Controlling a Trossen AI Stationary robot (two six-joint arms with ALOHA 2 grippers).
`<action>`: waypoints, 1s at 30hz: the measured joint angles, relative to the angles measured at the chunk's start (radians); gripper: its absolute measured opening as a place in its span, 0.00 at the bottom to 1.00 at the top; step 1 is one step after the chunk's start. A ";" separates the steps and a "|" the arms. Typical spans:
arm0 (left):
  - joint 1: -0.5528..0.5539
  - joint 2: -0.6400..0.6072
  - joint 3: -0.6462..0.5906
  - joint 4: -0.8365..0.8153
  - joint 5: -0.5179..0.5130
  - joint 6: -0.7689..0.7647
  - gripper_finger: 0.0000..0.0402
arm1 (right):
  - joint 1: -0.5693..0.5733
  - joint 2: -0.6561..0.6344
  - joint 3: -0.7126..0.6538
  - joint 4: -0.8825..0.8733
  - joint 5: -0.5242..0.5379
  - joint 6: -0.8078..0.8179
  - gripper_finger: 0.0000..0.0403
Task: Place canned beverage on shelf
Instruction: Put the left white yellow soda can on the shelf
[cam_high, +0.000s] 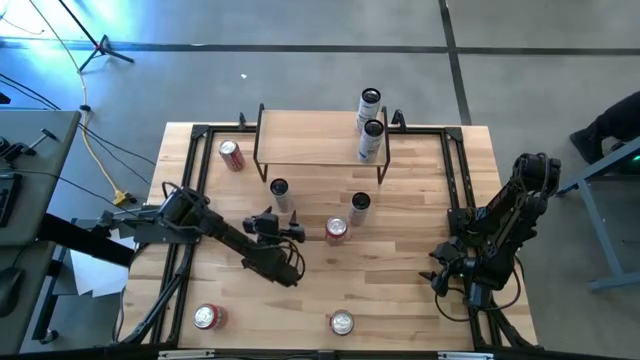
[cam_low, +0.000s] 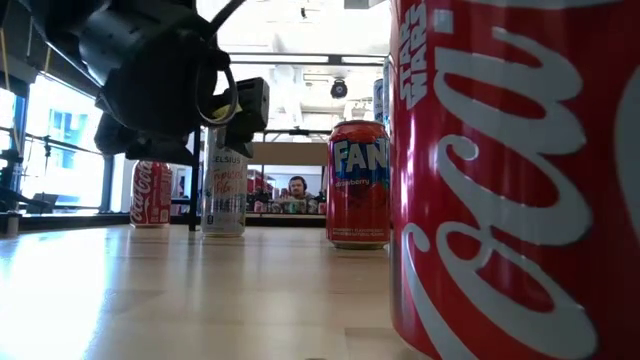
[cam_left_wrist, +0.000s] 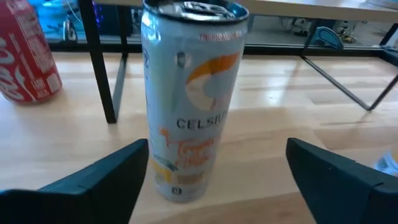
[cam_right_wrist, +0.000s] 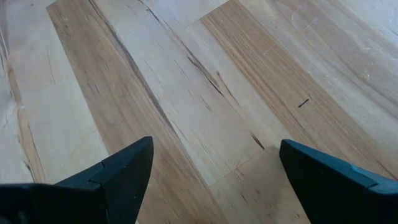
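Celsius can (cam_left_wrist: 189, 99) upright just ahead of open left pincer (cam_left_wrist: 217, 180)

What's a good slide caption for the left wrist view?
Left gripper open around an upright Celsius can on the table, red cola can beside the shelf leg.

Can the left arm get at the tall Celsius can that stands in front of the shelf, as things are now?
Probably yes. The left gripper is open and faces the Celsius can directly, with nothing between them. The Fanta can stands off to one side, clear of that approach.
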 joint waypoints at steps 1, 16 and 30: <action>0.005 0.000 0.000 -0.015 0.000 0.003 0.93 | 0.000 0.000 0.000 0.000 0.000 0.000 0.84; 0.097 0.017 -0.002 -0.087 -0.029 -0.050 0.97 | 0.000 0.000 0.000 0.000 0.000 0.000 0.84; 0.140 0.039 -0.055 0.043 -0.100 -0.056 0.97 | 0.000 0.000 0.000 0.000 0.000 0.000 0.84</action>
